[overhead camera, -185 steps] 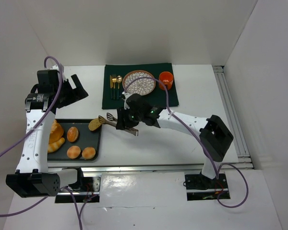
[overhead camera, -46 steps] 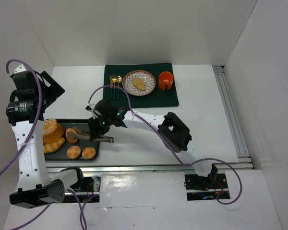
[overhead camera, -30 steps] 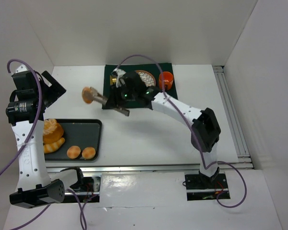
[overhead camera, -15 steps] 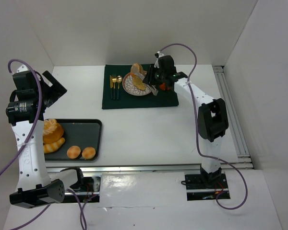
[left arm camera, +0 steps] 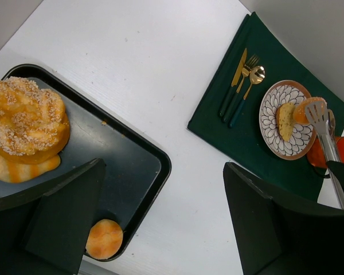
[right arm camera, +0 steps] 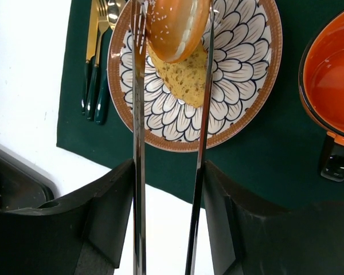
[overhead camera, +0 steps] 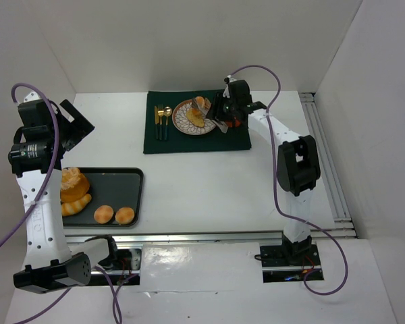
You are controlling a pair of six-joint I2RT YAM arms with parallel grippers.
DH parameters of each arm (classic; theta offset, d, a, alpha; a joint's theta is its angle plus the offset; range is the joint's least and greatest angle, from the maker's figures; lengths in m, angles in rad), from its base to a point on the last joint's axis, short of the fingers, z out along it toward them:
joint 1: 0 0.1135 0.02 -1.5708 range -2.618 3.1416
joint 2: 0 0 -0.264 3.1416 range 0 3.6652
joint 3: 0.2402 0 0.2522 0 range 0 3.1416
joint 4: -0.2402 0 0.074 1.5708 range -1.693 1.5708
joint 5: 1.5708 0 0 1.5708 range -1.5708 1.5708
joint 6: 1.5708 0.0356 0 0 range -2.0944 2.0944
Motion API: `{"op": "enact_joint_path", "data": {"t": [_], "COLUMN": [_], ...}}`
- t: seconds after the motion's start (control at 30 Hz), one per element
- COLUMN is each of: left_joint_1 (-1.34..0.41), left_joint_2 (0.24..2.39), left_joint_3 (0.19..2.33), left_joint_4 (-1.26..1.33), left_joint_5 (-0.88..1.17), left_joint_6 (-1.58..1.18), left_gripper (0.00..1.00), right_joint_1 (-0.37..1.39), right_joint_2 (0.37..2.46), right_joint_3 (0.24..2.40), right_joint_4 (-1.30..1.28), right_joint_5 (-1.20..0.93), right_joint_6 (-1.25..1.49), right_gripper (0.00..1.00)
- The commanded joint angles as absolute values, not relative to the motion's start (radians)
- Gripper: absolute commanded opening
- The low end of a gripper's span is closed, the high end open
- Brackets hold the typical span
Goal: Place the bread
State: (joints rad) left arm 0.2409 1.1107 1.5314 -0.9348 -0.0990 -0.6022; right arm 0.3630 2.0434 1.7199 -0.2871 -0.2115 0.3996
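My right gripper [overhead camera: 224, 115] [right arm camera: 167, 192] is shut on metal tongs [right arm camera: 139, 143]. The tongs pinch a golden sesame roll [right arm camera: 175, 26] [overhead camera: 201, 103] at their tips, over the far edge of the patterned plate [right arm camera: 241, 86] [overhead camera: 184, 125]. A slice of herb bread [right arm camera: 189, 77] lies on the plate under the roll. I cannot tell whether the roll touches the plate. My left gripper [overhead camera: 75, 125] [left arm camera: 160, 229] is open and empty, high above the black tray [left arm camera: 160, 166] [overhead camera: 121, 177].
The tray holds a large seeded bun [left arm camera: 26, 117], a croissant [overhead camera: 77, 204] and two small rolls [overhead camera: 115, 215]. The plate sits on a green mat [overhead camera: 189, 140] with gold cutlery [overhead camera: 162, 120] on its left and an orange cup [right arm camera: 332, 74] on its right.
My right gripper lifted a roll from the tray with the tongs and carried it to the plate. In the last half second it shifted slightly right and brought the roll lower.
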Motion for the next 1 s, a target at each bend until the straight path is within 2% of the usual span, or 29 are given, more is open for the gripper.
{"op": "enact_joint_path", "data": {"t": [0.0,0.2,0.3,0.4,0.73,0.97], "left_joint_1": [0.244,0.244,0.244,0.244,0.244,0.244], "left_joint_2": [1.103,1.103,1.094,1.094,1.094,1.189], "left_joint_3": [1.539,1.539,1.539,1.539,1.549,1.647], "left_joint_4": [-0.902,-0.902,-0.902,-0.902,-0.902,-0.946], "left_joint_5": [-0.089,-0.089,-0.089,-0.08,-0.048,0.0], "left_joint_6": [-0.584,-0.584,-0.584,-0.584,-0.584,-0.575], "left_gripper": [0.97,0.97,0.97,0.97,0.97,0.95], "right_joint_1": [0.364,0.364,0.364,0.364,0.383,0.546], "right_joint_2": [2.051,2.016,2.006,1.984,1.862,1.804], "right_joint_3": [1.718,1.718,1.729,1.729,1.703,1.691], "right_joint_4": [-0.273,-0.3,-0.327,-0.327,-0.314,-0.305], "right_joint_5": [-0.225,-0.204,-0.193,-0.175,-0.149,-0.238], "right_joint_6": [0.396,0.373,0.362,0.362,0.35,0.319], "right_gripper": [0.57,0.58,0.65,0.67,0.65,0.63]}}
